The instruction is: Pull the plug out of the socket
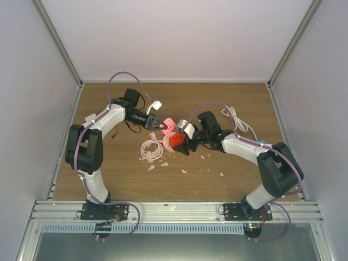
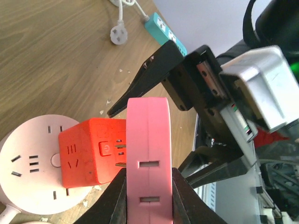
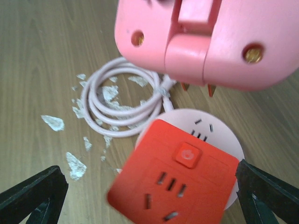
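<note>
My left gripper (image 1: 159, 124) (image 2: 148, 173) is shut on the pink plug (image 1: 168, 123) (image 2: 148, 135), one finger on each flat side. Its metal prongs (image 2: 120, 155) show bare beside the red cube socket (image 2: 91, 150) (image 1: 175, 142); in the right wrist view the plug (image 3: 210, 42) hangs above the cube (image 3: 175, 179) with its prong tips free. The cube sits on a round pale-pink socket (image 2: 28, 161) (image 3: 219, 128). My right gripper (image 1: 183, 143) (image 3: 149, 196) is wide open, fingers on either side of the cube, not touching it.
A coiled pink cable (image 1: 151, 149) (image 3: 119, 109) lies left of the round socket among white flecks (image 3: 74, 163). A white cable and plug (image 1: 235, 118) (image 2: 117, 35) and a teal power strip (image 2: 164, 29) lie at the right. A white adapter (image 1: 157, 105) lies behind my left gripper.
</note>
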`<action>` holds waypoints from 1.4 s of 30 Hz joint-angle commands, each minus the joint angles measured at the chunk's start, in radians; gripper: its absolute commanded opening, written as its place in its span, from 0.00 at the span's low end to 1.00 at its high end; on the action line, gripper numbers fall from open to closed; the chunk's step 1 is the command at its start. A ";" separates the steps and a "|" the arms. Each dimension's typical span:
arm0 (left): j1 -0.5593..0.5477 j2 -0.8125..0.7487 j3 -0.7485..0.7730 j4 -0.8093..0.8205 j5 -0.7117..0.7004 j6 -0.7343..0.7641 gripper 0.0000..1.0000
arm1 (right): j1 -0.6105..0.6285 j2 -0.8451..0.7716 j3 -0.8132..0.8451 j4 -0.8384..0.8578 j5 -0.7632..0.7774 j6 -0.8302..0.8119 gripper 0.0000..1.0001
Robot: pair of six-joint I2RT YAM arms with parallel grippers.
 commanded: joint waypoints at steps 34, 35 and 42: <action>-0.140 -0.184 0.016 -0.097 -0.032 0.460 0.01 | -0.108 0.014 0.305 -0.376 -0.517 -0.018 0.50; -0.140 -0.184 0.016 -0.100 -0.033 0.464 0.01 | -0.109 0.014 0.305 -0.372 -0.517 -0.013 0.48; -0.141 -0.187 0.001 -0.144 -0.062 0.540 0.01 | -0.113 0.005 0.308 -0.379 -0.543 -0.014 0.45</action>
